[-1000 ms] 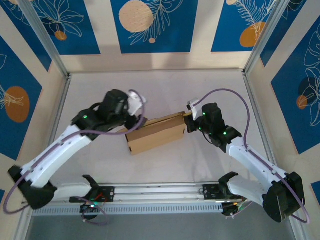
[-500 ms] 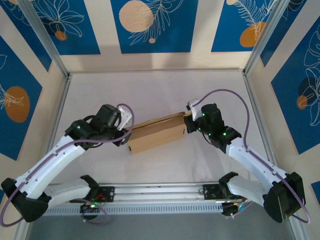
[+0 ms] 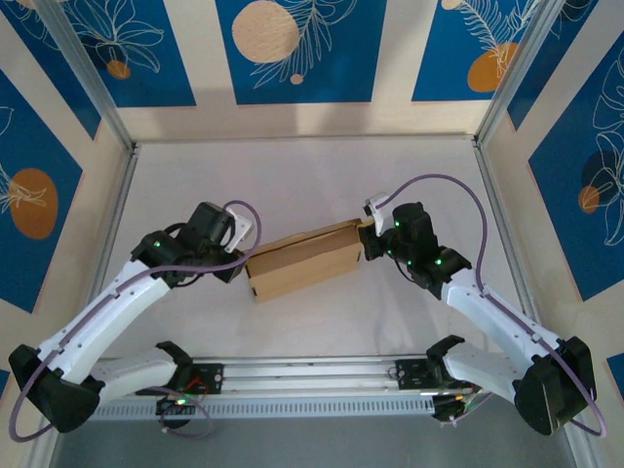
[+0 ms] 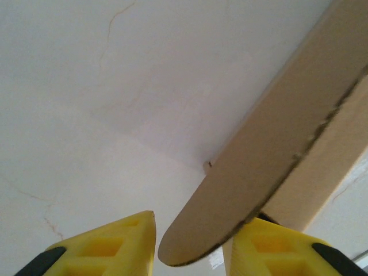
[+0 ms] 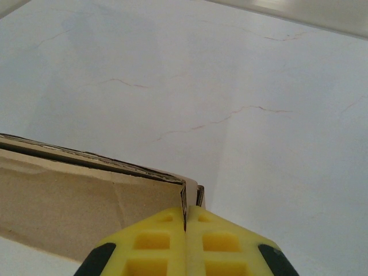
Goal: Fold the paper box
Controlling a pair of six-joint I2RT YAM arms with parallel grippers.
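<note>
A: Left gripper (image 4: 195, 230) has swung down to the box's (image 3: 304, 261) left end, jaws narrowing but not yet touching, astride a rounded flap (image 4: 259, 172).
B: Right gripper (image 5: 185, 215) is clamped on the right-end corner. Side-flap step, I'd say; next it needs a pinch and an inward tuck.
A: Box sits mid-table (image 3: 322, 185): plain brown, shallow, looks nearly formed.

Surface: matte white surface (image 3: 312, 175), with faint hairline cracks.
Walls: cream and blue wall panels (image 3: 292, 49) on three sides, printed with white leaves and orange discs.
Frame: silver metal posts (image 3: 93, 78) slanting at the back corners.
Light: even, soft shadows.
</note>
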